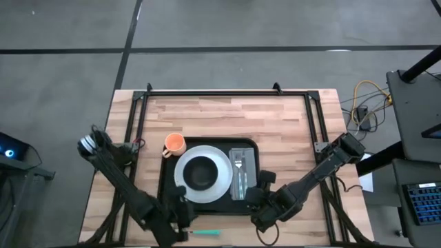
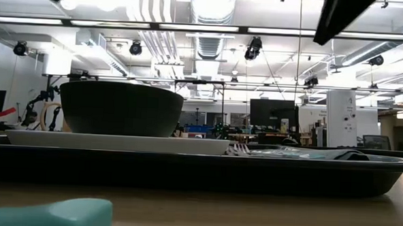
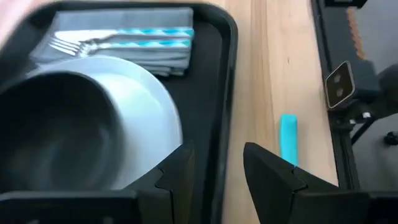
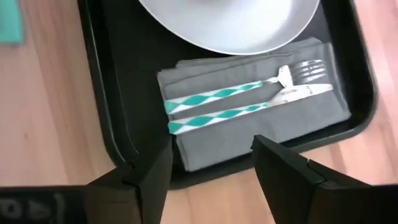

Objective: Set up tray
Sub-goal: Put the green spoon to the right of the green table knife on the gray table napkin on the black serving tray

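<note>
The black tray (image 1: 249,207) lies flat on the wooden table. On it sit a white plate (image 1: 219,180) holding a dark bowl (image 1: 201,172), and a grey napkin (image 4: 249,118) with a fork and knife with teal-striped handles (image 4: 249,99). My left gripper (image 1: 182,207) (image 3: 217,177) is open at the tray's near rim (image 3: 217,143), one finger over the tray, the other over the table. My right gripper (image 1: 260,187) (image 4: 211,165) is open at the tray's right rim (image 4: 214,171), beside the napkin. Neither one touches the rim.
An orange cup (image 1: 174,144) stands at the tray's far left corner. A teal stick (image 1: 207,233) (image 3: 288,140) lies on the wood between the tray and the table's near edge. A black frame (image 1: 207,93) runs along the table's far edge and sides.
</note>
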`<state>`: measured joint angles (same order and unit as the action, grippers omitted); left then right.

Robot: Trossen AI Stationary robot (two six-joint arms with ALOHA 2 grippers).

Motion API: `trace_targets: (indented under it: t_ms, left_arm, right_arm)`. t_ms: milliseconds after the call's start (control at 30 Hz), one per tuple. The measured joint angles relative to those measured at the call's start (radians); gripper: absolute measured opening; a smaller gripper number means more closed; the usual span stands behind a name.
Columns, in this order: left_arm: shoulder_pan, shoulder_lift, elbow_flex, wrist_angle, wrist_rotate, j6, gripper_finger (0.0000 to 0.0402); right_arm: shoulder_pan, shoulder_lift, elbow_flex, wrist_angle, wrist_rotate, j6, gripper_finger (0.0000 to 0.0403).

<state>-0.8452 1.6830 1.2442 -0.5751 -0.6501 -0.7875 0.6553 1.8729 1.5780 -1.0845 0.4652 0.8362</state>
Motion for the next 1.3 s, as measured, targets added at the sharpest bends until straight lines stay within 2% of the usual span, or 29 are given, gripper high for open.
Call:
trace_targets:
  t_ms: [367, 500, 633, 733, 900, 1067, 1300]
  left_arm:
    - [0.000, 0.303, 0.298, -0.029, 0.077, -0.159, 0.0120]
    - [-0.018, 0.361, 0.367, -0.155, 0.079, -0.263, 0.0120]
    - [-0.066, 0.357, 0.362, -0.306, 0.081, -0.409, 0.0120]
    - [-0.113, 0.345, 0.348, -0.354, 0.128, -0.464, 0.0120]
    - [-0.139, 0.345, 0.343, -0.341, 0.185, -0.468, 0.0120]
    - [-0.136, 0.344, 0.337, -0.323, 0.188, -0.408, 0.0120]
    - [-0.135, 0.344, 0.286, -0.275, 0.189, -0.399, 0.0120]
  right_arm:
    - [0.006, -0.001, -0.037, -0.012, 0.003, -0.105, 0.0236]
    - [0.017, -0.001, -0.043, -0.012, -0.002, -0.123, 0.0247]
    - [0.048, -0.001, -0.045, -0.012, -0.002, -0.133, 0.0257]
    - [0.076, -0.001, -0.045, -0.012, -0.007, -0.133, 0.0263]
    - [0.095, -0.001, -0.045, -0.011, -0.005, -0.108, 0.0270]
    - [0.095, -0.001, -0.045, -0.011, -0.005, -0.087, 0.0271]
    - [0.095, -0.002, -0.045, -0.011, -0.002, -0.080, 0.0274]
